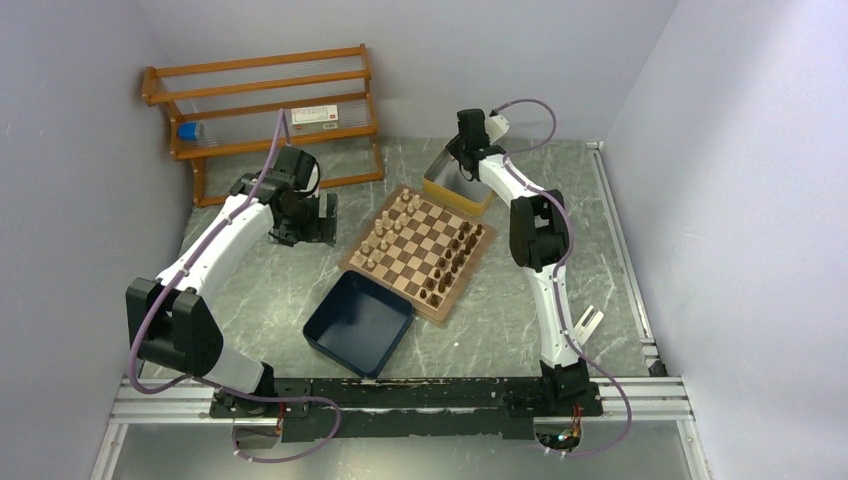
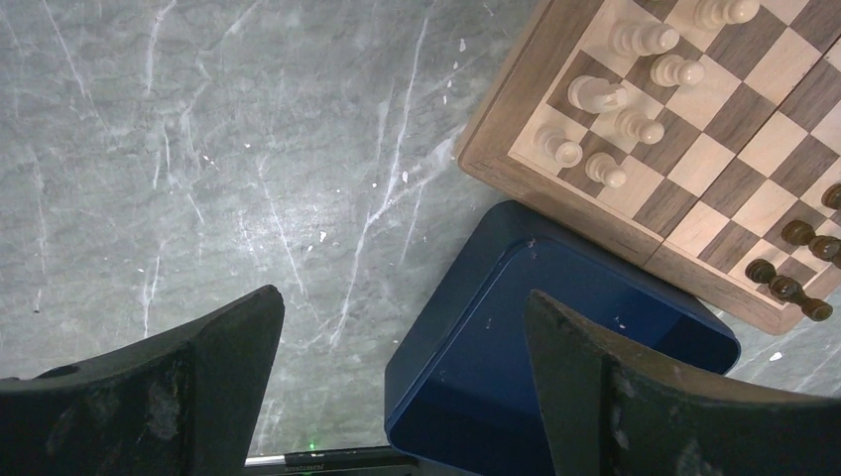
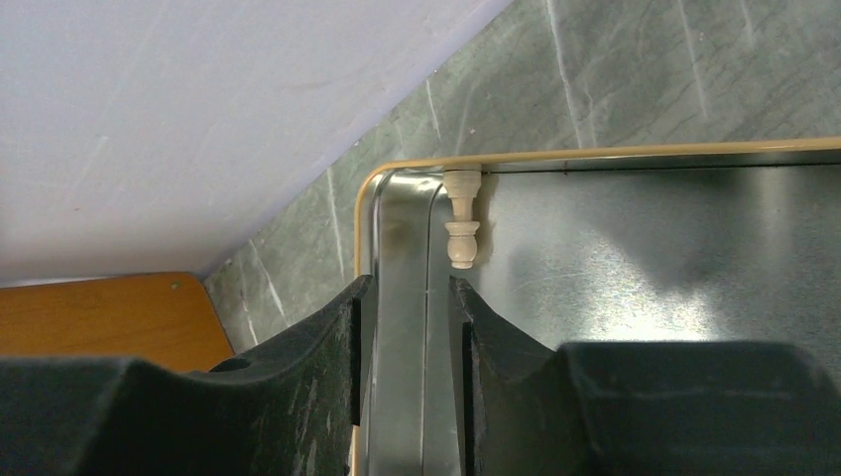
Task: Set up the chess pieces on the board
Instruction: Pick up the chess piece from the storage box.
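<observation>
The board lies mid-table, light tan chess pieces along its left side and dark ones along its right. In the left wrist view the board's corner shows light pieces and a few dark ones. My left gripper is open and empty, left of the board above the table. My right gripper hangs over the metal tin, jaws narrowly apart and empty. One light pawn lies in the tin's corner, just beyond the fingertips.
A navy tray sits in front of the board, touching its near corner; it also shows in the left wrist view. A wooden rack stands at the back left against the wall. A small white object lies by the right rail.
</observation>
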### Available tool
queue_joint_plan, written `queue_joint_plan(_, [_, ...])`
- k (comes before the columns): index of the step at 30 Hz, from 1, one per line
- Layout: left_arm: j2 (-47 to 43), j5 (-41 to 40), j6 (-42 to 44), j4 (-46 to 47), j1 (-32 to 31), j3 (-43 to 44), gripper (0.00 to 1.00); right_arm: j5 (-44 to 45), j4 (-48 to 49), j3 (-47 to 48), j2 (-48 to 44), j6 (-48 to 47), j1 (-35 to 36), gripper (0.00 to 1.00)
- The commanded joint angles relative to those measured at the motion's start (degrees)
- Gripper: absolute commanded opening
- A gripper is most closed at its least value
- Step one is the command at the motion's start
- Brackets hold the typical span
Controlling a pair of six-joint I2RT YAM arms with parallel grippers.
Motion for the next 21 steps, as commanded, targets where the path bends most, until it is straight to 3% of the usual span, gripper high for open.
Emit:
queue_joint_plan(1, [-1.52,0.13,0.58,0.41,-0.46,-0.74,0.95,1.57,1.08,0.84,1.92,-0.60,0.19,0.37])
queue_joint_plan(21, [-1.79,-1.00,0.67,0.25,-0.46,-1.08,0.95,2.79,3.10,1.09,5.22,-0.96,0.37,0.35])
